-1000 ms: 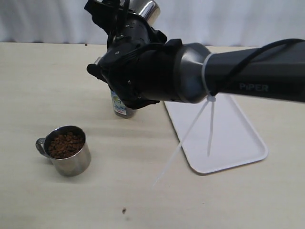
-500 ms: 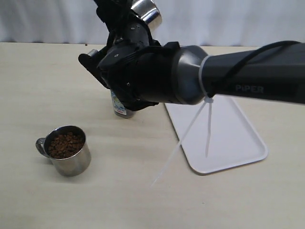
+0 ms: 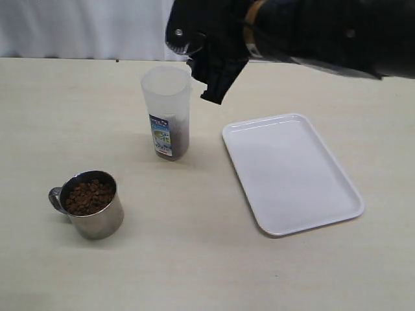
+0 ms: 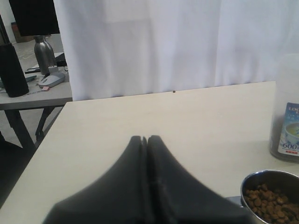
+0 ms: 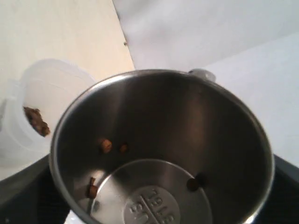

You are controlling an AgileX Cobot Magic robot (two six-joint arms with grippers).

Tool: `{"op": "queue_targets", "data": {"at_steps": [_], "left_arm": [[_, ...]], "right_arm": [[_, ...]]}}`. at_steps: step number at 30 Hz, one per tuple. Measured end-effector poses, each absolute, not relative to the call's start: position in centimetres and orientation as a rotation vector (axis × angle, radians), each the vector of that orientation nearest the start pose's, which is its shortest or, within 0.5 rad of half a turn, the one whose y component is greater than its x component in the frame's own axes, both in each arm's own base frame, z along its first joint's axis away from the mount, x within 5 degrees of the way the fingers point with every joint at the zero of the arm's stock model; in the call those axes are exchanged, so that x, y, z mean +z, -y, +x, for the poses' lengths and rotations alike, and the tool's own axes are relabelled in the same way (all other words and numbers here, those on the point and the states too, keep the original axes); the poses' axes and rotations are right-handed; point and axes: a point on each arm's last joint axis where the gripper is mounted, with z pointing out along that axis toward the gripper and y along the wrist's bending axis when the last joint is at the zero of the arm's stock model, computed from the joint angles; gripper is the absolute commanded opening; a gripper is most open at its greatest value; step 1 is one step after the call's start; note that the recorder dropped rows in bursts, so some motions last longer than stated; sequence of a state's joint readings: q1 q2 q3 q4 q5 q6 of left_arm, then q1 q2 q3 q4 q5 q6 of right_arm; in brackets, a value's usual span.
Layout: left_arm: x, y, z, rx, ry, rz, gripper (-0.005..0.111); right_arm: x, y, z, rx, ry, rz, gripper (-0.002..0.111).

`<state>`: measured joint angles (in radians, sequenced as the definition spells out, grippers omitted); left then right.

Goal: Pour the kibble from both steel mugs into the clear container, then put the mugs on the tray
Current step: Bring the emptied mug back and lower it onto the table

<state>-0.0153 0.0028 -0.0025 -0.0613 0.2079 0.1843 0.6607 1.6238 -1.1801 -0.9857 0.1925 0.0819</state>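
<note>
One steel mug [image 5: 163, 154] fills the right wrist view, tipped with its mouth toward the camera. It holds only a few pellets, and my right gripper [image 5: 159, 205] is shut on it, dark fingers [image 5: 23, 196] showing at either side. Beside it stands the clear container [image 5: 32, 112]. In the exterior view the clear container [image 3: 166, 113] stands upright with kibble [image 3: 180, 139] in its lower part, and my right arm [image 3: 292, 32] hangs above and right of it. The other steel mug [image 3: 91, 204], full of kibble, stands at front left. My left gripper [image 4: 145, 138] is shut and empty, near that mug [image 4: 271, 196].
The white tray [image 3: 292, 172] lies empty to the right of the container. A white curtain [image 3: 78, 26] runs along the table's far edge. Off the table's side, another desk [image 4: 32, 88] carries a steel bottle and small items.
My right arm has swung up and to the right, away from over the container, with the mug. The container, earlier mostly hidden behind the arm, now shows in full.
</note>
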Motion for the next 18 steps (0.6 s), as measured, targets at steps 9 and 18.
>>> {"op": "queue_targets", "data": {"at_steps": [9, 18], "left_arm": [[19.5, 0.2, 5.6, 0.071, -1.687, 0.127, 0.000], [19.5, 0.2, 5.6, 0.071, -1.687, 0.127, 0.000]], "right_arm": [[22.7, -15.9, 26.5, 0.109, -1.466, -1.337, 0.005], [19.3, -12.0, 24.6, 0.564, -1.456, -1.419, 0.005]]}}
